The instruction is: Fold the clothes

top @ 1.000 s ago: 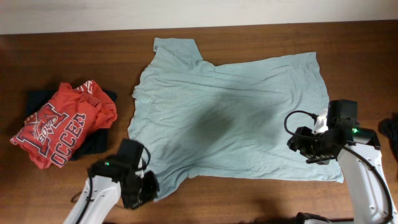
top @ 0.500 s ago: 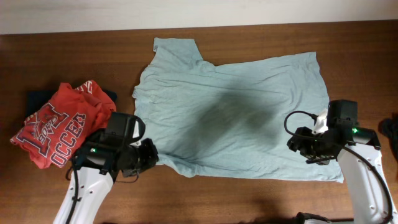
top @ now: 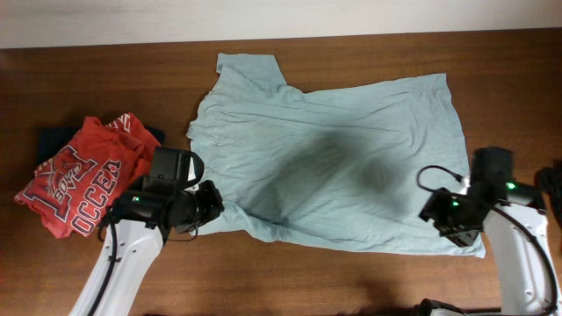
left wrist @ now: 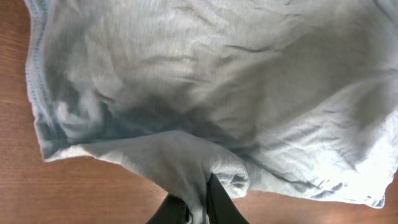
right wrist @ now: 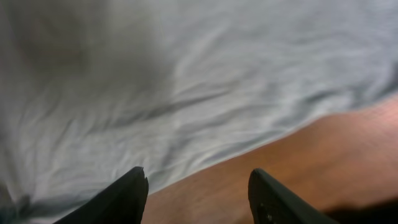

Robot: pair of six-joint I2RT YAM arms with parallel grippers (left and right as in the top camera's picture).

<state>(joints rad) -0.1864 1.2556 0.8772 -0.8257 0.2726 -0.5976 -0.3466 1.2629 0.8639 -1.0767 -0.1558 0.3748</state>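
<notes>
The wooden table (top: 351, 276) carries the pale T-shirt (top: 325, 167), spread flat across its middle. Only the sleeve nearest the front edge is lifted, so folding seems barely begun. The red shirt (top: 88, 175) lies crumpled by the left edge on a navy garment (top: 53, 139), neither one neatly folded. The left gripper (left wrist: 198, 204) pinches the sleeve fabric tight. The right gripper (right wrist: 198, 196) hangs wide over the hem, gripping nothing. A dark object (top: 551, 180) at the right edge is cut off.
</notes>
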